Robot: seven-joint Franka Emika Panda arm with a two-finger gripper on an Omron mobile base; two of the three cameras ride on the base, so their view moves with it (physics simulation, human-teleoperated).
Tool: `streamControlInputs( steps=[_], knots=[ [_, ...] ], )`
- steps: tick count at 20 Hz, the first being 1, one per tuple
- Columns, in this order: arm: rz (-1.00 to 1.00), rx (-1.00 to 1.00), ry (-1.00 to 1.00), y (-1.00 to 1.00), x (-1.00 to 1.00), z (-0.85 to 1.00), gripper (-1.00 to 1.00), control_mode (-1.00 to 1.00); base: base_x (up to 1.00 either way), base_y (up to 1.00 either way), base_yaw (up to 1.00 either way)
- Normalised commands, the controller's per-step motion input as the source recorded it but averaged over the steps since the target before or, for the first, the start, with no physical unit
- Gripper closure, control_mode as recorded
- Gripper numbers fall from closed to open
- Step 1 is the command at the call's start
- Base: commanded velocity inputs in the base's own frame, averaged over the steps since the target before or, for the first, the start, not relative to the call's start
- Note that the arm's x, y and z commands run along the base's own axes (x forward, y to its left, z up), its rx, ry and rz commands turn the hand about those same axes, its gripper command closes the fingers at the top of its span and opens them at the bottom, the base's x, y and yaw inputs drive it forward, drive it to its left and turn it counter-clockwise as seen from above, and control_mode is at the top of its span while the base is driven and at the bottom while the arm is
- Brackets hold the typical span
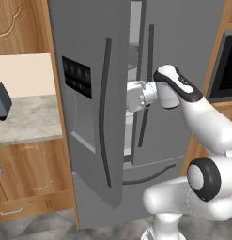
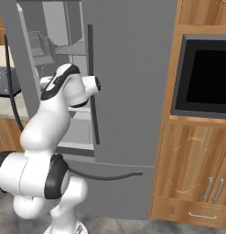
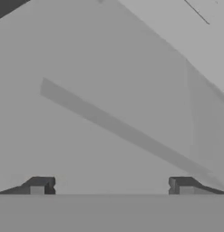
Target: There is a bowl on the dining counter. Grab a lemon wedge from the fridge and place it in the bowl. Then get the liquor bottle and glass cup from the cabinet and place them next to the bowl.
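The big grey fridge [image 1: 89, 117] stands right in front of the robot. Its left door [image 1: 82, 93] is swung part way open, and that door has a black panel [image 1: 77, 76] and a long dark handle [image 1: 104, 112]. The right door [image 2: 132, 82] is shut. Through the gap you can see pale shelves [image 2: 64, 45] inside – what sits on them is too blurry to tell.

The white arm reaches up to the gap between the two doors. The tool [image 3: 111, 186] is pushed in at the edge of the open door, with its two dark tips [image 3: 41, 185] spread wide apart and nothing held between them – just plain grey fridge walls ahead.

To the left is a pale stone tabletop [image 1: 23, 117] with a dark grey thing [image 1: 1, 101] on it. To the right, a black oven window [image 2: 208, 75] sits in brown wood cupboards [image 2: 192, 173].
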Motion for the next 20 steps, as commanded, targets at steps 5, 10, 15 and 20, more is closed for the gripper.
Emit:
streamControlInputs(
  steps=[5,10,15,20],
  knots=[
    [0.18,0.15,0.0,0.7,-0.13,0.0,-1.0,-1.0,0.0,0.0,0.0],
    [0.2,0.1,-0.01,0.91,-0.64,0.0,-1.0,-1.0,0.0,0.0,0.0],
    [0.11,0.01,-0.19,0.55,-0.57,0.01,-1.0,-1.0,0.0,0.0,0.0],
    [-0.06,-0.03,-0.21,-0.31,-0.1,0.14,-1.0,-1.0,0.0,0.0,0.0]
  ],
)
